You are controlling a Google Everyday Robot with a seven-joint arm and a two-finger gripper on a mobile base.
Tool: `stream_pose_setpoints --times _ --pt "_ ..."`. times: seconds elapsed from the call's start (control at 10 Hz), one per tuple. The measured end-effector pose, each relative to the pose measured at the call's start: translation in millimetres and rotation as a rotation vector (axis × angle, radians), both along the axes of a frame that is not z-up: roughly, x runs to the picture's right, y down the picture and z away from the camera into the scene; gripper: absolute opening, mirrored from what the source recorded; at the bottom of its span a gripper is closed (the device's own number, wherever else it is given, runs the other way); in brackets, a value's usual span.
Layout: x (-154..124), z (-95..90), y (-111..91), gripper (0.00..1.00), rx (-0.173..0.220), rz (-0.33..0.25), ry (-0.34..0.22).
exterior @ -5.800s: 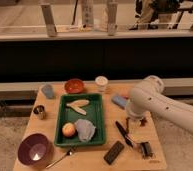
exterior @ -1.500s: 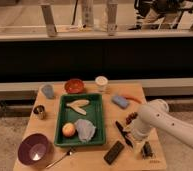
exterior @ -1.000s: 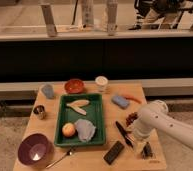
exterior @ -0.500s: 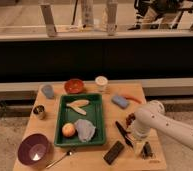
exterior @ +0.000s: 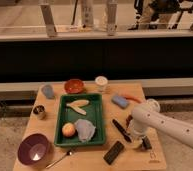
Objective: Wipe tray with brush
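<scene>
The green tray point(exterior: 96, 102) lies in the middle of the wooden table. It holds a pale banana-like piece point(exterior: 78, 105), an orange fruit point(exterior: 68, 129) and a crumpled grey cloth point(exterior: 85, 130). The slim black brush point(exterior: 120, 128) lies on the table just right of the tray, angled toward the front right. My gripper point(exterior: 132, 126) is low over the table at the brush's right side, at the end of the white arm point(exterior: 160, 125) that comes in from the right. The arm's wrist hides most of it.
A purple bowl point(exterior: 34, 150) and a metal spoon point(exterior: 60, 159) lie at the front left, a flat black block point(exterior: 114, 152) at the front. A red bowl point(exterior: 74, 86), white cup point(exterior: 101, 82), blue sponge point(exterior: 120, 101), metal cup point(exterior: 39, 112) and a small dark object point(exterior: 146, 145) are also on the table.
The arm has come down from above the table's right side to beside the brush. In the last second it shifted only slightly. The brush has moved slightly.
</scene>
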State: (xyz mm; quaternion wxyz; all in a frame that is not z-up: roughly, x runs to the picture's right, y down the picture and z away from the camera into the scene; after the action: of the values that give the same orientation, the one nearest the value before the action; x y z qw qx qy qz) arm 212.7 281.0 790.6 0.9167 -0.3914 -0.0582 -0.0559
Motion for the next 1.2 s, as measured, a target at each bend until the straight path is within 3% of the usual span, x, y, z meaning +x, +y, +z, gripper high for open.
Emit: stream_pose_setpoints --times 0.2,0.4,0.6,1.2 --pt "0 -0.2 0 0.53 -0.001 -0.001 0.000" --pt "-14 -0.1 0 0.58 -0.054 -0.009 0.035" --pt "-31 0.1 -1 0.64 -0.083 -0.020 0.055" --pt "-38 -7.3 2 0.77 -0.092 -0.041 0.083"
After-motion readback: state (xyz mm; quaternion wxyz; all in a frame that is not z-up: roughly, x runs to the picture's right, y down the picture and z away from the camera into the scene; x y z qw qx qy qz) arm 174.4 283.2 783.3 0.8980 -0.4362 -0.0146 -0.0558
